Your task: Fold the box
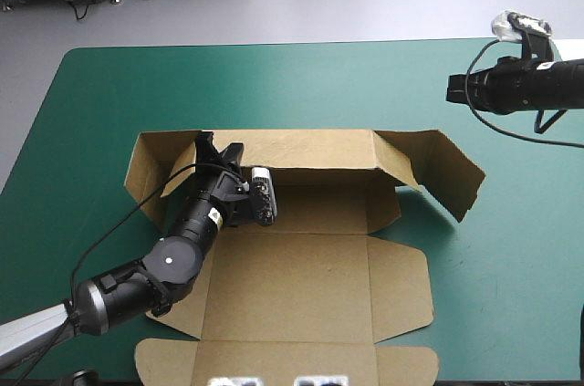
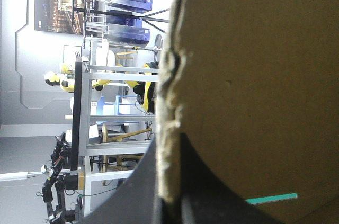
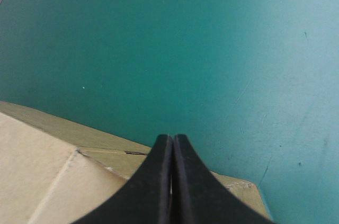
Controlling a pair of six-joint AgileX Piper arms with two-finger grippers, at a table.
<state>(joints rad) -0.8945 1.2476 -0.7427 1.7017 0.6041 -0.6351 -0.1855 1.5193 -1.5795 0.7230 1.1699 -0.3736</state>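
Observation:
The brown box (image 1: 310,281) lies partly formed at the table's middle, its long back wall (image 1: 319,151) raised and its lid and flaps flat toward the front. My left gripper (image 1: 210,147) is at the left end of that back wall. In the left wrist view its black fingers (image 2: 198,181) are all but shut, and the wall's edge (image 2: 168,91) runs up between them. My right gripper (image 3: 172,147) is shut and empty, raised over the teal-green cover beyond the box's right end flap (image 3: 47,166).
The right end flap (image 1: 452,176) juts outward at an angle. Front flaps (image 1: 401,363) reach the table's near edge. Bare teal-green cover (image 1: 274,85) lies beyond the back wall and to the right of the box.

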